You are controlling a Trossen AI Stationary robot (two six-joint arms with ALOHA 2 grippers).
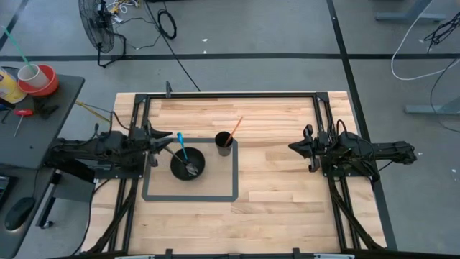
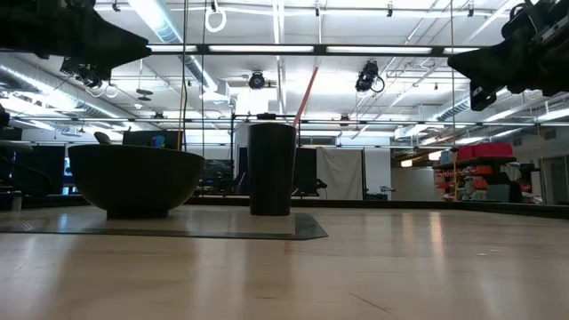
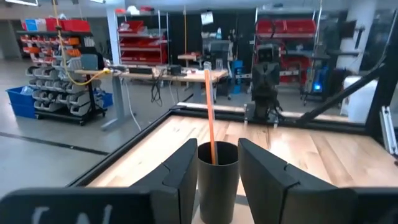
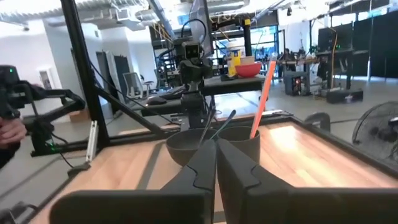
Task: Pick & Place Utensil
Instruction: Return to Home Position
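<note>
A black bowl (image 1: 187,164) and a black cup (image 1: 224,142) stand inside a grey-edged rectangle on the wooden table. A blue-handled spoon (image 1: 182,148) leans in the bowl, its head down on the bottom. An orange stick (image 1: 235,128) stands tilted in the cup and leans on its rim. My left gripper (image 1: 169,137) hangs open above the table, left of the bowl; in its wrist view the cup (image 3: 217,180) shows farther off between the fingers. My right gripper (image 1: 291,147) hangs shut, well to the right of the cup, with bowl (image 4: 186,146) and cup (image 4: 242,140) ahead.
The grey rectangle's border (image 1: 190,196) marks a zone around bowl and cup. Black frame rails (image 1: 230,94) run along the table's far edge and both sides. Bare wood lies between the cup and my right arm. A fan (image 1: 97,29) and a side table stand off the table.
</note>
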